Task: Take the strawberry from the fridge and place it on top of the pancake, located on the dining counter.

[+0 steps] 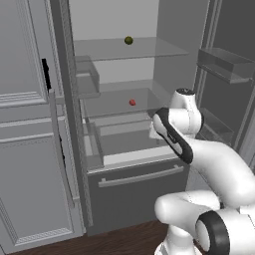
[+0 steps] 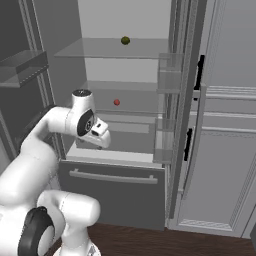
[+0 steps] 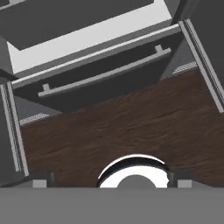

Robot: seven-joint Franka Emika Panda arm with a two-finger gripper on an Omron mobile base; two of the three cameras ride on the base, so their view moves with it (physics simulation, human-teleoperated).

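The strawberry (image 1: pixel 132 102) sits alone on a clear glass shelf (image 1: pixel 107 107) in the open fridge (image 1: pixel 119 74), well apart from the small olive-green fruit (image 1: pixel 128 40) on the shelf above. Below hangs the dark freezer drawer (image 1: pixel 139 191) (its bar handle faces out). The gripper (image 3: pixel 111 181) points down at the wood floor (image 3: pixel 131 127), fingers spread wide, empty.

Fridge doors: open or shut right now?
Open. Both doors of the fridge are swung aside, exposing the strawberry on a glass shelf.
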